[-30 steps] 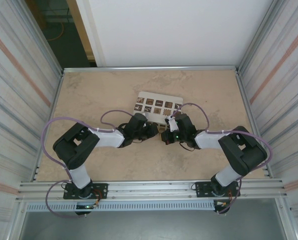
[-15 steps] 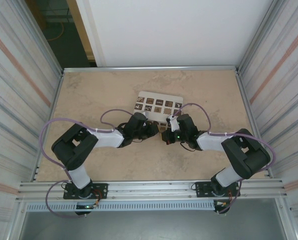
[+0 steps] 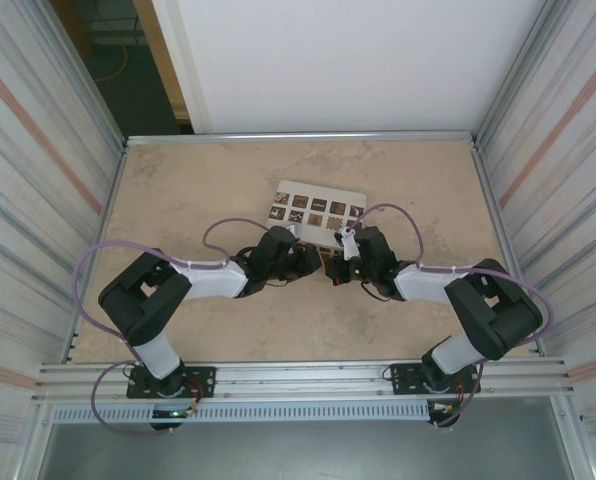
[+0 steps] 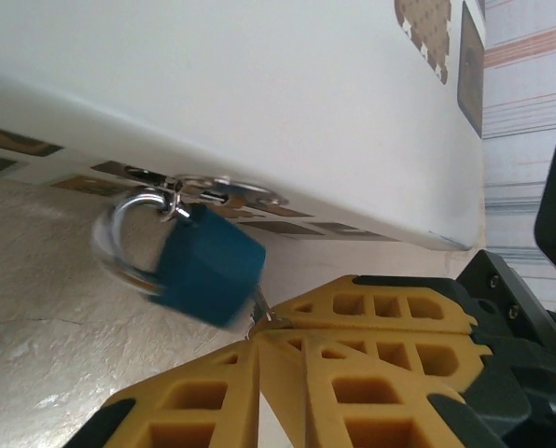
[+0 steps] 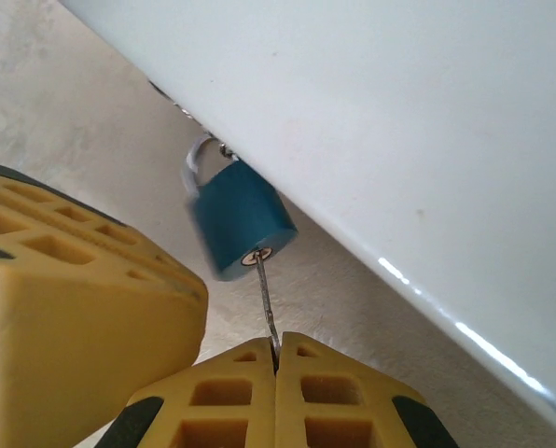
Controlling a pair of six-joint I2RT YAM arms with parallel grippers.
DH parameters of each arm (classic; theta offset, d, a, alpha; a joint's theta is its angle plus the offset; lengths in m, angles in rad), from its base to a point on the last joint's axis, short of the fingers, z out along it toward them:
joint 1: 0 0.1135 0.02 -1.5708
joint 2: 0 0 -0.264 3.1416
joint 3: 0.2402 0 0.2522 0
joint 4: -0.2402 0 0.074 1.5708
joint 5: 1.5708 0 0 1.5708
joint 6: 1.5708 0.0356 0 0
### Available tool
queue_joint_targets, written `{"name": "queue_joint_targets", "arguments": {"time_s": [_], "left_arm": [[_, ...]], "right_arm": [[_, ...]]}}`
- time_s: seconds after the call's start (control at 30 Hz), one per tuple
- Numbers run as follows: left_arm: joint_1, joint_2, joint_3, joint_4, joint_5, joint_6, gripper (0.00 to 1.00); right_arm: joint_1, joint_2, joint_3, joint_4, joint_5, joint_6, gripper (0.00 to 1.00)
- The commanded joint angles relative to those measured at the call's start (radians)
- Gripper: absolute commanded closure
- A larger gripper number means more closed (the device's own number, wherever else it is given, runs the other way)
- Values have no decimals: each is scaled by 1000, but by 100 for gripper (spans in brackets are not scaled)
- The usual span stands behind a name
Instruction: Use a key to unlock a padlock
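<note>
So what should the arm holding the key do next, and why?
Probably ease the key straight in: its tip sits at the keyhole of the padlock, most of the blade is outside, and the right gripper pinches it firmly.

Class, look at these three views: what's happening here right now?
The right gripper is shut on the key, whose tip sits in the keyhole of the blue padlock. The padlock hangs by its shackle from a hasp on the white box, not yet opened. The left gripper is close beside it; its grip is unclear.
</note>
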Motion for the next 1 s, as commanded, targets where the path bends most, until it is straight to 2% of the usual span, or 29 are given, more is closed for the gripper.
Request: {"name": "queue_joint_targets", "arguments": {"time_s": [0.0,0.27,0.43,0.67,0.83,0.97], "left_arm": [[-4,-33,17,12,13,-7,81],[28,-109,-26,-56,-36,36,79],[45,-193,-40,-160,-116,156,66],[59,-230,-69,-157,-155,300,52],[65,-212,-77,-128,-158,362,47],[70,-179,-91,-67,-136,365,45]], "right_arm": [[8,-24,11,56,-12,-7,100],[-2,-45,13,-88,-8,-32,100],[-10,-105,-12,-142,-12,-35,100],[-80,-170,92,-247,-170,-49,100],[-145,-130,185,-209,-317,-35,100],[-193,-50,251,-161,-367,-31,100]]}}
